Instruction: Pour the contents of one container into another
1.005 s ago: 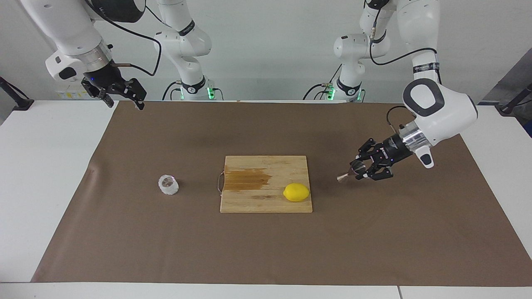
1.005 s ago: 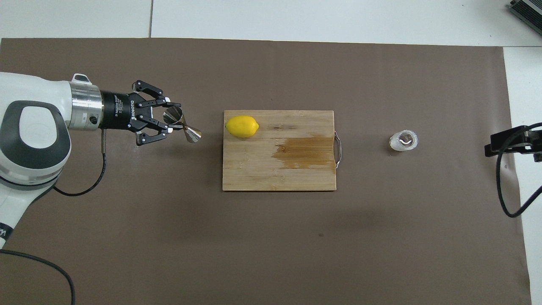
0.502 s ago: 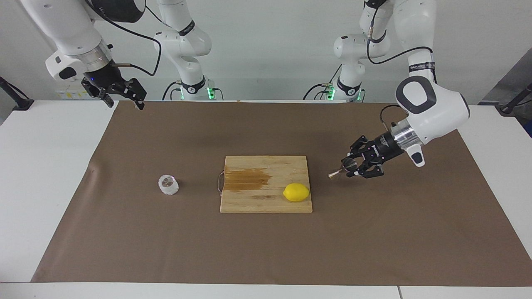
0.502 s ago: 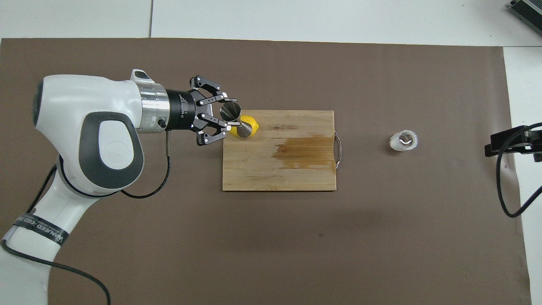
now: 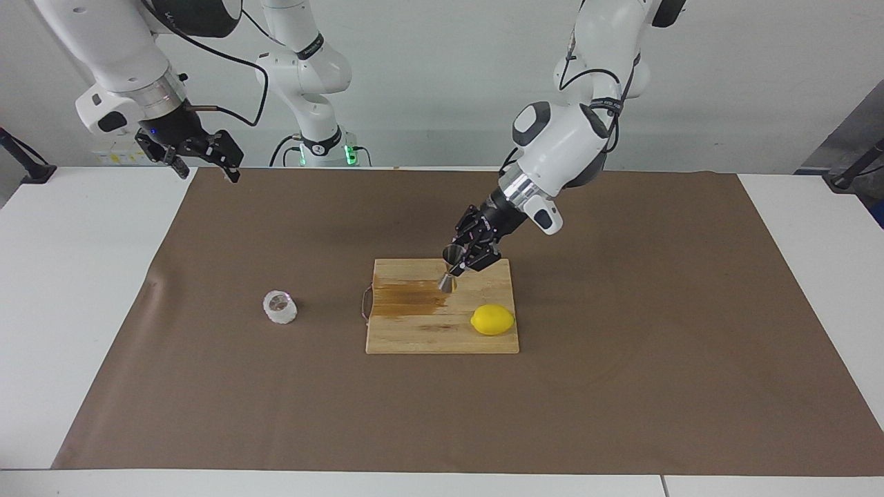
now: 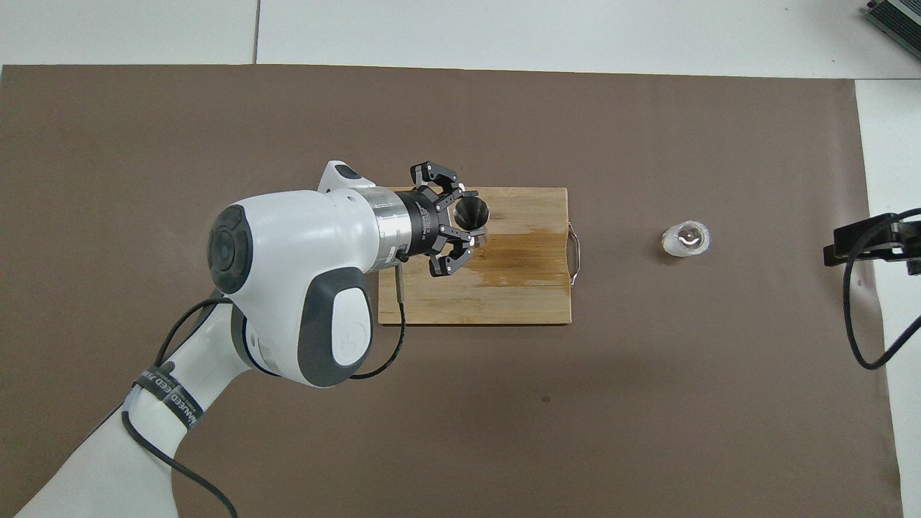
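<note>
While my right gripper [image 5: 200, 155] waits high over the mat's edge at its own end, fingers spread, my left gripper [image 5: 468, 254] hangs over the cutting board [image 5: 414, 331], clamped on the steel jigger [image 5: 450, 266], tilted. Glass cup [image 5: 280, 307] stands on the brown mat [image 5: 621, 345], beside the board toward the right arm's end. Lemon [image 5: 492, 319] on the board.
</note>
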You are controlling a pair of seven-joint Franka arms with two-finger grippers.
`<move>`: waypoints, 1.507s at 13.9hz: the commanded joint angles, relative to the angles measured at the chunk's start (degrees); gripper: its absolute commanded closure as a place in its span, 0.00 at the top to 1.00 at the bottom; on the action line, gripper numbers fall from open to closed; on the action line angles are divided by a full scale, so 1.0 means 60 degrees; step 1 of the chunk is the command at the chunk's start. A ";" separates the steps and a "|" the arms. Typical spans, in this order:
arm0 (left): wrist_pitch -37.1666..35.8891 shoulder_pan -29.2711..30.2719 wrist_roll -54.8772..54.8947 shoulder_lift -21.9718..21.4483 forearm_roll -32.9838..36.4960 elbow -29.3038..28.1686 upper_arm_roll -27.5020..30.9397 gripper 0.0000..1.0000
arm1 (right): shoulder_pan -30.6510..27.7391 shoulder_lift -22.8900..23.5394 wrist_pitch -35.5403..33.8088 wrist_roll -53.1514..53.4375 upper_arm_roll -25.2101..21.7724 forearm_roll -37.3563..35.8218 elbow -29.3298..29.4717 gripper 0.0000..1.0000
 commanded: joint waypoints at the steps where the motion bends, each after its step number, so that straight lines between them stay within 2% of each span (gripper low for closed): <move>1: 0.0879 0.0005 -0.0973 0.0803 0.0473 0.0370 -0.0324 0.00 | 0.0031 -0.0132 -0.0105 -0.0086 -0.0064 0.0052 -0.0112 1.00; 7: 0.1629 -0.0112 -0.0915 0.1550 0.0590 0.0370 -0.0837 0.00 | 0.0030 -0.0132 -0.0105 -0.0086 -0.0064 0.0052 -0.0112 1.00; 10: 0.1629 -0.0288 -0.0988 0.1595 0.1131 0.0312 -0.0823 0.00 | 0.0030 -0.0132 -0.0105 -0.0086 -0.0064 0.0038 -0.0112 1.00; 21: 0.2127 -0.0420 -0.0886 0.1698 0.1147 -0.0200 -0.0837 0.00 | 0.0030 -0.0132 -0.0105 -0.0086 -0.0064 0.0052 -0.0112 1.00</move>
